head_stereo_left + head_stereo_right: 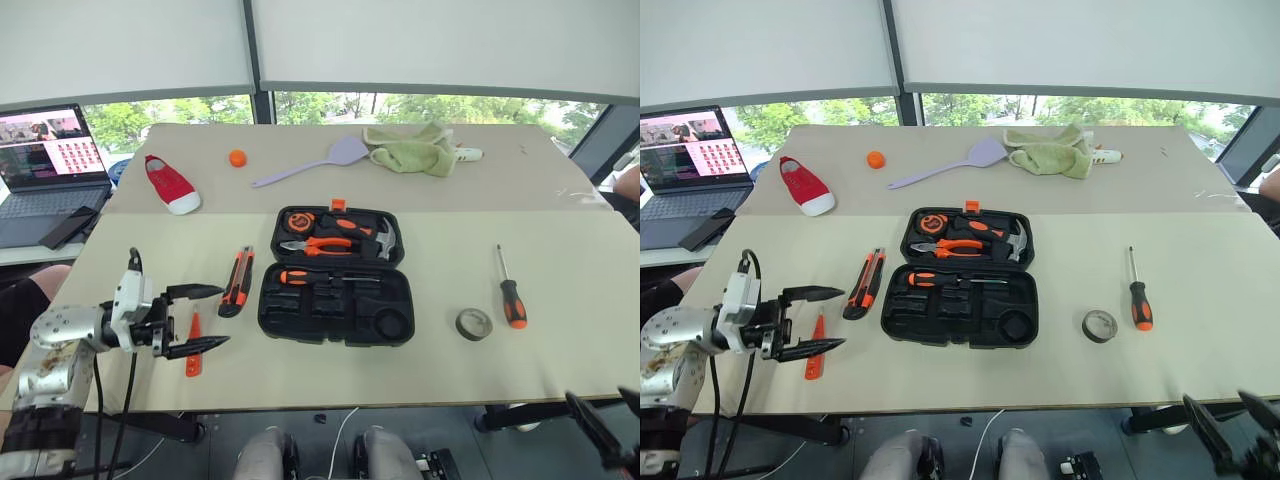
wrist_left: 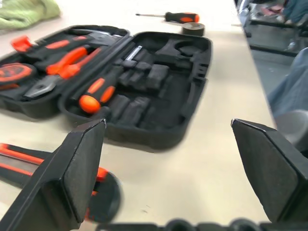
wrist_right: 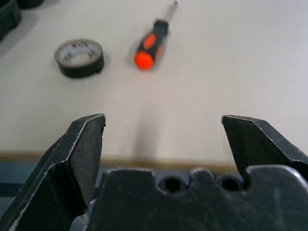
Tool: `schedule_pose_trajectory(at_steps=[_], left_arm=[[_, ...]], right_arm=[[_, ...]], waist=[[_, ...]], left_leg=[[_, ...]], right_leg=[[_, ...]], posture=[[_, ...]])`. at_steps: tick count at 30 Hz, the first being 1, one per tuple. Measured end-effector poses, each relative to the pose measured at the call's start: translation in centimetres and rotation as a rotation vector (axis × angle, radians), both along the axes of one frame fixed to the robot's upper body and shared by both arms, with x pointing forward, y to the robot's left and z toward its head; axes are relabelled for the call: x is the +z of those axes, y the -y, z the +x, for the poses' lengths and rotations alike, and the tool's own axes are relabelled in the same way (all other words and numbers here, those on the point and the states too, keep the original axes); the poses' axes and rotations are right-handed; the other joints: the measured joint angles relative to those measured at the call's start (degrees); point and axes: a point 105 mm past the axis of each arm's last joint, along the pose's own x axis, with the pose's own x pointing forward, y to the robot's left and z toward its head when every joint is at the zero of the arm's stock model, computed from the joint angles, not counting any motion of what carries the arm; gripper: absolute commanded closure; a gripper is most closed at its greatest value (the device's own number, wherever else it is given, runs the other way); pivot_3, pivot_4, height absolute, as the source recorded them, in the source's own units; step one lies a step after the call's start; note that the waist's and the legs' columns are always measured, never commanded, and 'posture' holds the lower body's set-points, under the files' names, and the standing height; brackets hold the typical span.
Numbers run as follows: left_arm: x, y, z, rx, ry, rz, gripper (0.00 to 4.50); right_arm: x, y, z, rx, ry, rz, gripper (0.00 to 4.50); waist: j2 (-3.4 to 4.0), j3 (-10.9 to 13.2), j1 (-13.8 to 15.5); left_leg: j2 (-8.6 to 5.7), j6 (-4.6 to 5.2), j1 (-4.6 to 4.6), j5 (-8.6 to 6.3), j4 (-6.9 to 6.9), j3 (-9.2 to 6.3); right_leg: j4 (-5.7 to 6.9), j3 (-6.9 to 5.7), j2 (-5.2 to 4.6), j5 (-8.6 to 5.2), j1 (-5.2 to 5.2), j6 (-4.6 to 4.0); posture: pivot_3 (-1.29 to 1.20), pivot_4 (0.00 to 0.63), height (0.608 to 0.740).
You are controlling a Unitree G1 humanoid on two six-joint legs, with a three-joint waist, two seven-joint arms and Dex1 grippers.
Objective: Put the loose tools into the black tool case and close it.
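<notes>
Nearest the head camera, the left gripper (image 1: 193, 320) is seen level above the table's (image 1: 560, 370) near left corner, its fingers spread wide and nothing held, with the small all-orange screwdriver (image 1: 193, 358) lying just beneath it and the utility knife (image 1: 237, 281) beside the black tool case (image 1: 336, 277). That case is seen open at mid-table, one orange-and-black-handled screwdriver (image 1: 318, 277) already seated in its front half; the tape roll (image 1: 473, 323) and a second screwdriver (image 1: 511, 292) are left well apart to its right. From the left wrist, the same wide, empty jaws are shown framing the case, and the moulded slots are seen far more closely than from above. From the right wrist, the right gripper (image 3: 162, 144) is shown fully open and empty at the table's edge, the tape roll and screwdriver lying ahead of it. For the next pick, a loose tool is probably best approached from above, with the fingers set across the handle, so that it can be laid squarely into a matching slot.
</notes>
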Motion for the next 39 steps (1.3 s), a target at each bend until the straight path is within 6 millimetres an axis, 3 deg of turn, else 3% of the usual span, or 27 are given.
schedule_pose_trajectory(at_steps=[4,6,12,16,17,18,25,27,29,31,32,35,37,39], left_arm=[[0.6,1.4,0.0,-0.015,0.022,-0.047,0.03],[1.1,2.4,0.1,-0.032,0.04,-0.059,0.03],[1.4,4.7,-0.1,-0.064,0.065,-0.109,0.03],[1.1,5.1,-0.3,-0.06,0.059,-0.111,0.03],[0.9,5.1,-0.4,-0.059,0.057,-0.111,0.0],[0.8,5.2,-0.5,-0.061,0.053,-0.112,0.0],[0.6,5.6,-0.8,-0.082,0.049,-0.112,0.0],[0.7,5.8,-0.8,-0.087,0.047,-0.112,0.0],[0.7,5.8,-0.7,-0.074,0.047,-0.133,0.0],[0.9,6.0,-0.5,-0.058,0.052,-0.171,0.0],[1.0,6.0,-0.5,-0.048,0.055,-0.188,0.0],[1.5,5.3,-0.1,0.003,0.073,-0.21,0.0],[1.5,4.5,-0.2,0.038,0.077,-0.216,0.0],[0.9,3.6,-0.5,0.078,0.066,-0.214,0.0]], right_arm=[[1.6,-0.3,5.4,0.037,-0.07,-0.012,0.0],[2.0,-0.4,7.3,0.035,-0.122,-0.006,0.0],[0.0,-0.5,10.7,0.006,-0.323,0.02,0.0],[-1.0,0.0,12.0,-0.028,-0.378,-0.003,0.0],[-1.2,0.1,12.3,-0.037,-0.39,-0.007,0.54],[-1.2,0.2,12.4,-0.042,-0.398,-0.007,0.72],[-1.4,0.7,12.9,-0.093,-0.453,0.016,3.14],[-1.1,1.0,13.0,-0.11,-0.443,0.004,3.5],[0.3,0.7,13.7,-0.077,-0.358,-0.038,3.5],[3.4,-0.9,15.1,0.039,-0.195,-0.093,3.5],[5.4,-2.7,15.6,0.17,-0.102,-0.136,3.5],[9.3,-10.4,14.6,0.674,0.061,-0.296,3.5],[9.7,-14.7,13.8,0.934,0.087,-0.349,3.5],[8.8,-17.8,14.4,1.066,0.025,-0.384,3.5]], waist=[[-0.03,0.02,0.15],[-0.01,0.02,0.56],[-0.03,0.02,0.89],[-0.03,0.02,0.83],[-0.03,0.02,0.78],[-0.03,0.02,0.76],[-0.03,0.02,0.85],[-0.03,0.02,0.81],[0.04,0.05,0.76],[0.1,0.09,0.25],[0.11,0.1,-0.04],[0.12,0.13,-0.79],[0.0,0.19,-0.97],[-0.09,0.24,-1.28]], left_leg=[[-0.02,0.03,-0.08,0.04,0.01,0.0],[-0.06,0.61,-0.25,0.41,0.01,-0.02],[-0.06,0.57,-0.47,0.4,0.04,0.02],[-0.07,0.52,-0.53,0.43,0.06,0.06],[-0.06,0.51,-0.51,0.43,0.06,0.06],[-0.06,0.51,-0.52,0.43,0.06,0.06],[-0.05,0.43,-0.55,0.48,0.07,0.07],[-0.06,0.34,-0.56,0.53,0.07,0.07],[-0.06,0.28,-0.57,0.57,0.07,0.1],[-0.04,0.28,-0.56,0.57,0.06,0.12],[-0.01,0.27,-0.55,0.58,0.04,0.12],[0.1,0.18,-0.43,0.61,-0.08,0.1],[0.11,0.16,-0.27,0.62,-0.13,0.1],[0.08,0.15,-0.3,0.62,-0.1,0.15]], right_leg=[[0.01,-0.03,0.15,0.02,0.03,-0.05],[0.03,-0.03,0.48,0.16,0.05,0.21],[-0.04,-0.08,0.61,0.22,0.0,0.33],[-0.05,-0.1,0.62,0.23,-0.05,0.39],[-0.05,-0.1,0.63,0.24,-0.04,0.4],[-0.05,-0.1,0.63,0.24,-0.05,0.4],[-0.08,-0.12,0.62,0.25,-0.04,0.44],[-0.08,-0.11,0.62,0.25,-0.06,0.44],[-0.07,-0.08,0.62,0.26,-0.08,0.47],[-0.07,-0.05,0.67,0.26,-0.1,0.5],[-0.08,-0.05,0.73,0.25,-0.1,0.51],[-0.12,-0.05,0.91,0.24,-0.07,0.5],[-0.12,-0.07,0.89,0.24,0.02,0.47],[-0.09,-0.04,0.8,0.26,-0.06,0.43]], posture=[[0.0,0.15,0.74],[0.0,0.15,0.74],[0.0,0.15,0.74],[0.0,0.15,0.74],[0.0,0.15,0.74],[0.0,0.15,0.74],[0.0,0.15,0.74],[0.0,0.15,0.74],[0.0,0.15,0.74],[0.0,0.15,0.74],[0.0,0.15,0.74],[0.0,0.15,0.74],[0.0,0.15,0.74],[0.0,0.15,0.74]])
